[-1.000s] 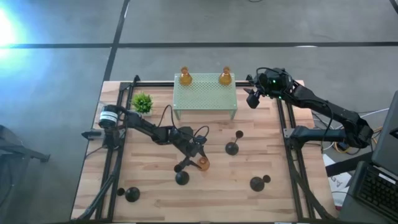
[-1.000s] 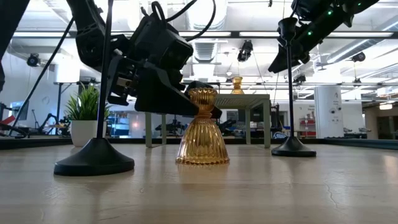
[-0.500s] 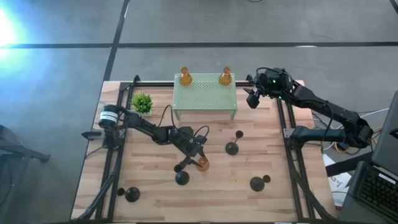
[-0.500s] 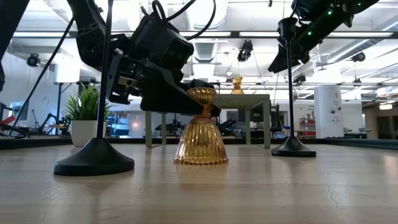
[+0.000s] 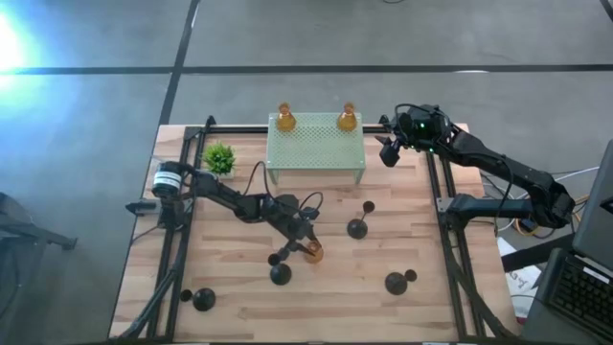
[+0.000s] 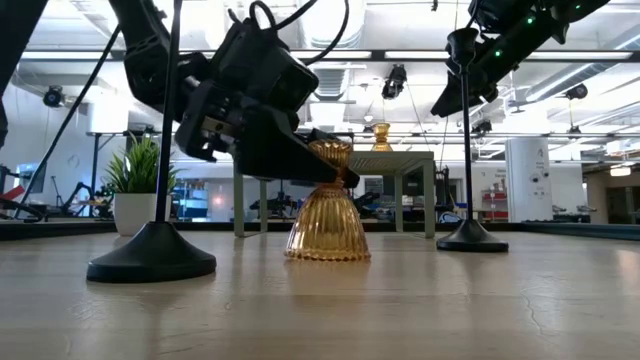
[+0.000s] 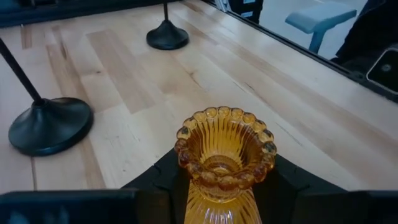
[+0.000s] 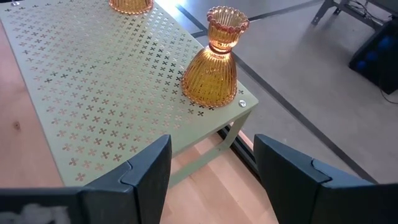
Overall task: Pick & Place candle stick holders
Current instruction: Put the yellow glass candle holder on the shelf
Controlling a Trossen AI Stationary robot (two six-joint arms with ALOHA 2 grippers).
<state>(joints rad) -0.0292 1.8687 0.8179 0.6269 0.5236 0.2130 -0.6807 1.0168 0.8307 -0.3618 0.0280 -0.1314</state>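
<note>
**Wooden table, left hand on an amber holder**

Pale wood planks make up the table [image 5: 239, 287], framed by dark rails, with a lab room behind it. Near the middle, the left hand [image 5: 305, 244] is clamped round the neck of an amber candle stick holder [image 6: 327, 214], which stands upright with its base at the boards; whether it rests there or is just clear I cannot tell. Close beside it stands a black candle stick holder [image 5: 280, 272], and three more black ones [image 5: 357, 227] are scattered over the near half. At the far edge, a mint-green perforated stand [image 5: 315, 147] carries two amber holders [image 8: 214, 59]. The right hand [image 5: 388, 151] hovers by that stand's corner, fingers spread and empty. A small potted plant [image 5: 219, 158] sits left of the stand.
</note>
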